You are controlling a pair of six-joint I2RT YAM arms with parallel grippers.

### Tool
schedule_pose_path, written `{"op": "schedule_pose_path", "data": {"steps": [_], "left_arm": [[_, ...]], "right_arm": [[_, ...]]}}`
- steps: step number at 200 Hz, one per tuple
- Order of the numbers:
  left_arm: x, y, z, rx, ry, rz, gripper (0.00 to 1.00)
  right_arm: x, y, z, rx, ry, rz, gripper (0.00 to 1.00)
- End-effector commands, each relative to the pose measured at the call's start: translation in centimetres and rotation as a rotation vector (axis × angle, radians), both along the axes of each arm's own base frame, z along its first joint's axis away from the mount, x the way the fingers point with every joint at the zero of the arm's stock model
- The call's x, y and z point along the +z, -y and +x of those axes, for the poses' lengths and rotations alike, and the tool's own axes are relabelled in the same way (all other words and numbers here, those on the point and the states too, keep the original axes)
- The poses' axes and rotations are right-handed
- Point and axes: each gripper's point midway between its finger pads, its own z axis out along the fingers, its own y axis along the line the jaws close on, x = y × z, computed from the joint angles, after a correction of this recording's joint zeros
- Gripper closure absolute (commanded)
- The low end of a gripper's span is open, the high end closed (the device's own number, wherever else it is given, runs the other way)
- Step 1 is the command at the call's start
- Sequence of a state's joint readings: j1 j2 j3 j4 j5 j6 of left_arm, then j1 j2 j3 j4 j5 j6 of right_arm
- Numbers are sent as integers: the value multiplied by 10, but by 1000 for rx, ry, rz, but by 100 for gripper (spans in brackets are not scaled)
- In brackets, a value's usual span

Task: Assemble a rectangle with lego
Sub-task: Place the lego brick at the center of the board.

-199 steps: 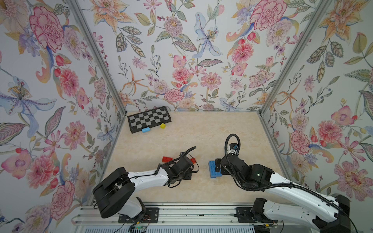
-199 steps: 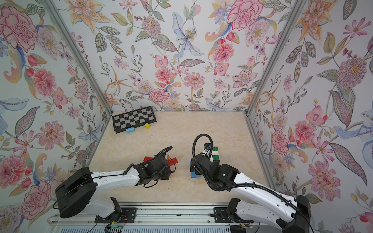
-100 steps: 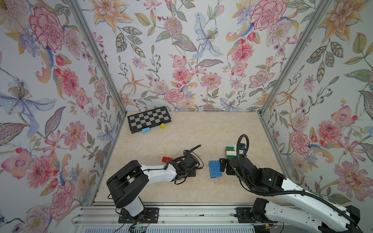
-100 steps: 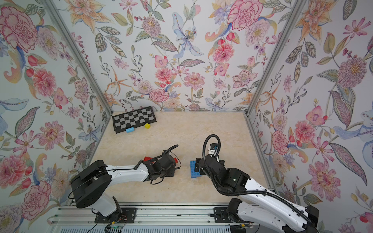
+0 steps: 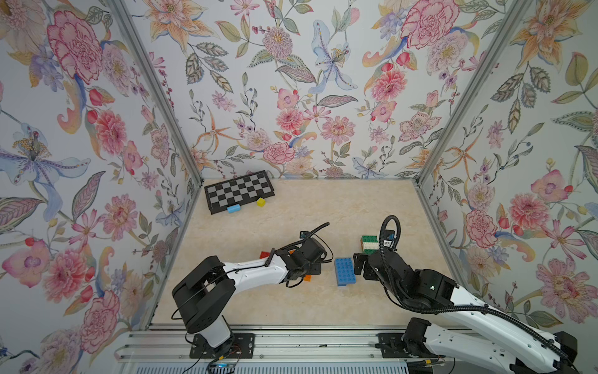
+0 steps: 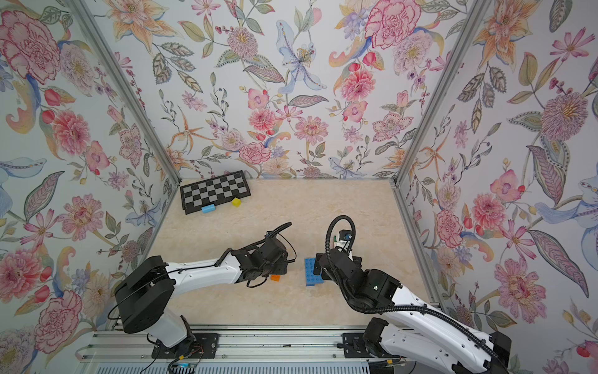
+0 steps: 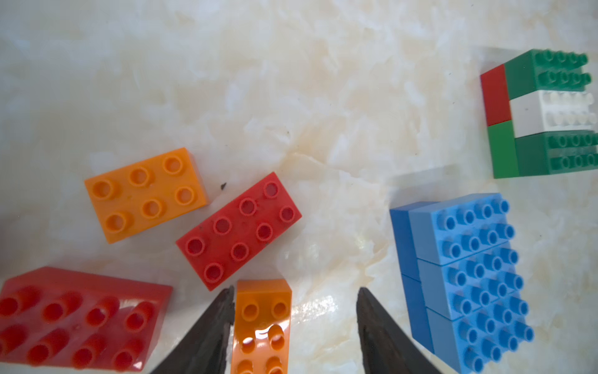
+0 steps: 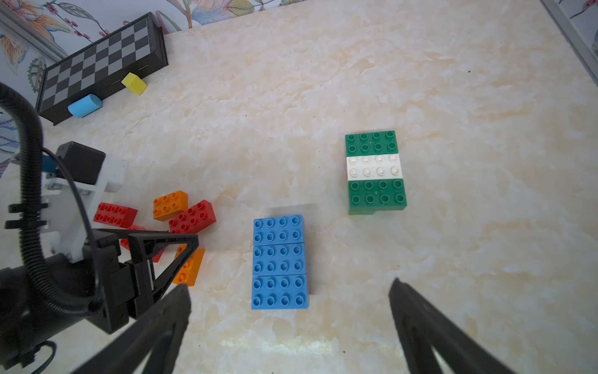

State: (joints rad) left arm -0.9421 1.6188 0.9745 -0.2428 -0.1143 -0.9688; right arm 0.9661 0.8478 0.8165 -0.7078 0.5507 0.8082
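The lego lies in groups on the marble table. In the left wrist view an orange brick [image 7: 262,323] lies flat between the fingers of my left gripper [image 7: 296,289]. The jaws stand apart: the brick is against one finger, with a wide gap to the other. Beside it lie a red brick [image 7: 239,231], a shorter orange brick [image 7: 145,194] and another red brick [image 7: 81,317]. A blue block two layers thick, with three bricks on top, lies just ahead of my right gripper [image 8: 290,285], which is open and empty. A green-white-green block [image 8: 375,171] sits beyond it.
A folded chessboard [image 5: 239,191] lies at the back left against the wall, with a light-blue cylinder [image 5: 233,209] and a yellow cube [image 5: 260,202] at its front edge. Flowered walls close in three sides of the table. The two arms face each other across the blue block [image 5: 345,271].
My left gripper has carried the orange brick to the right, towards the blue block, and its jaws have come apart. The right gripper has moved a little to the right, away from the blue block.
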Motion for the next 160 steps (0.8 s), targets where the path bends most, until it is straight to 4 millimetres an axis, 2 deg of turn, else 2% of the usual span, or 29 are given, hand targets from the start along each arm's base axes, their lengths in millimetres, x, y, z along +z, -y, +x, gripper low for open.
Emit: {"op": "schedule_pose_path", "data": {"steps": [1, 18, 34, 49, 52, 63, 97, 119, 160], "left_arm": [[55, -17, 20, -10, 141, 65, 35], [70, -36, 37, -57, 194, 176, 32], [74, -56, 49, -124, 215, 337, 30], [71, -83, 57, -163, 194, 478, 30], [58, -87, 58, -180, 164, 515, 30], [47, -96, 60, -227, 125, 550, 31], [17, -91, 48, -398, 41, 557, 27], [4, -90, 49, -439, 25, 581, 21], [-17, -90, 47, -501, -31, 606, 21]], "right_arm": [[-2, 8, 0, -23, 1, -15, 0], [-2, 8, 1, -27, -2, -15, 0], [-4, 7, 2, -25, -12, -19, 0], [-7, 6, 2, -23, -26, -28, 0], [-8, 5, 2, -22, -29, -28, 0], [-10, 4, 3, -22, -41, -31, 0], [-19, 4, 5, -36, -69, -42, 0], [-21, 6, 6, -46, -77, -43, 0], [-20, 12, 6, -68, -75, -25, 0]]}}
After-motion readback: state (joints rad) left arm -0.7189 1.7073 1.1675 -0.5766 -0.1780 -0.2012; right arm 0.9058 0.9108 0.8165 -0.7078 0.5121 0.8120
